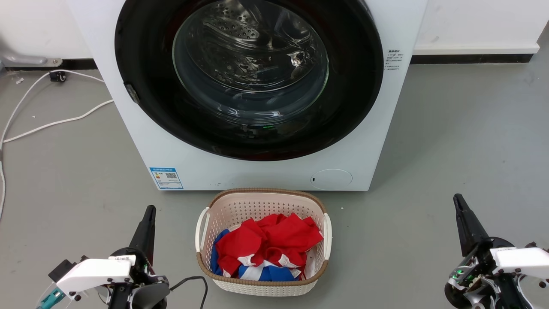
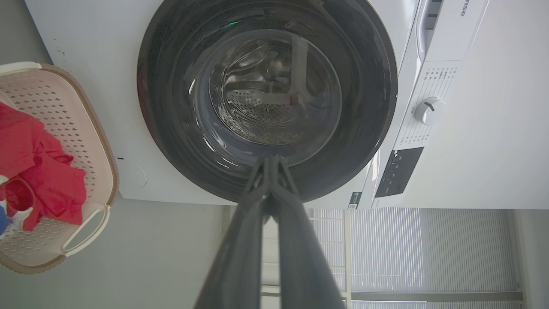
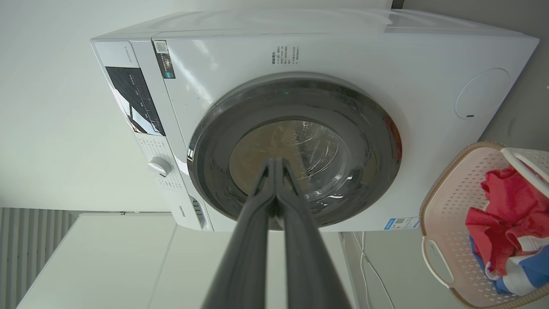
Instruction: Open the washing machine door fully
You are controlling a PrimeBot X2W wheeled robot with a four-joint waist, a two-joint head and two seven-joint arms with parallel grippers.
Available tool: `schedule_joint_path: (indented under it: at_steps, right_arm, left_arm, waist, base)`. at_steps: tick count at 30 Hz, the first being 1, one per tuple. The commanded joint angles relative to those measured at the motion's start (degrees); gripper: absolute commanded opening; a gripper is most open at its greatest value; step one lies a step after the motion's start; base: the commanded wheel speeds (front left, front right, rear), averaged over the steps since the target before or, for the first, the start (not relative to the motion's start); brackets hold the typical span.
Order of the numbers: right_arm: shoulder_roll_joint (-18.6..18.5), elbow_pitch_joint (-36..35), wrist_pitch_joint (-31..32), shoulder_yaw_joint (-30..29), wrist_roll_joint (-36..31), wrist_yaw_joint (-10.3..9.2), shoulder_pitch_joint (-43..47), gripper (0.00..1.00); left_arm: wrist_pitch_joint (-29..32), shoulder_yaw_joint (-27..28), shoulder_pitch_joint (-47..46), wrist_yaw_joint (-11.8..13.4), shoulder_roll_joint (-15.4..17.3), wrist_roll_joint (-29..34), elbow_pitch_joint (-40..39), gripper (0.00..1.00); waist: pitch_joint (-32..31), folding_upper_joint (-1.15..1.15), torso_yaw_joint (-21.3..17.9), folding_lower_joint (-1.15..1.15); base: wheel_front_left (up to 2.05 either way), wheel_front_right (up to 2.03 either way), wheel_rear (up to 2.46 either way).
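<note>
Door (image 1: 248, 77): round, glossy black, shut flush on the washer (image 1: 364, 163) front.
Basket (image 1: 261, 191): on the floor at the washer's foot.
Left gripper (image 1: 150, 210), right gripper (image 1: 458, 198): fingers pressed together, holding nothing, flanking the basket, well apart from the door.

The grey floor (image 1: 450, 141) bears the washing machine (image 1: 180, 159), laundry basket (image 1: 261, 191) and white cable (image 1: 55, 123).
</note>
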Motion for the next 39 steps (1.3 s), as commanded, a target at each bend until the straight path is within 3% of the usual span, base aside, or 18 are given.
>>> schedule_joint_path:
  at_steps: [1, 24, 25, 39]
  right_arm:
    - [0.13, 0.08, 0.21, -0.1, -0.38, 0.17, -0.63, 0.0]
    - [0.32, 0.09, 0.36, -0.32, -0.51, 0.17, -0.66, 0.0]
    - [0.32, 0.09, 0.37, -0.34, -0.53, 0.17, -0.65, 1.0]
    - [0.08, -1.46, -2.95, 2.07, -3.41, 0.01, 1.68, 1.0]
  left_arm:
    - [0.37, 0.17, -0.43, -0.16, -0.04, 0.22, 0.02, 0.0]
    - [0.44, 0.33, -0.44, -0.16, -0.16, 0.32, 0.02, 0.0]
    - [0.44, 0.34, -0.44, -0.16, -0.17, 0.32, 0.02, 1.0]
    - [-3.09, -3.73, 0.29, -0.01, -0.17, 1.94, -1.41, 1.0]
  waist:
    - [0.0, 0.0, 0.0, 0.0]
    - [0.0, 0.0, 0.0, 0.0]
    - [0.0, 0.0, 0.0, 0.0]
    - [0.06, 0.0, 0.01, 0.0]
  base:
    - [0.0, 0.0, 0.0]
    - [0.0, 0.0, 0.0]
    - [0.0, 0.0, 0.0]
    - [0.0, 0.0, 0.0]
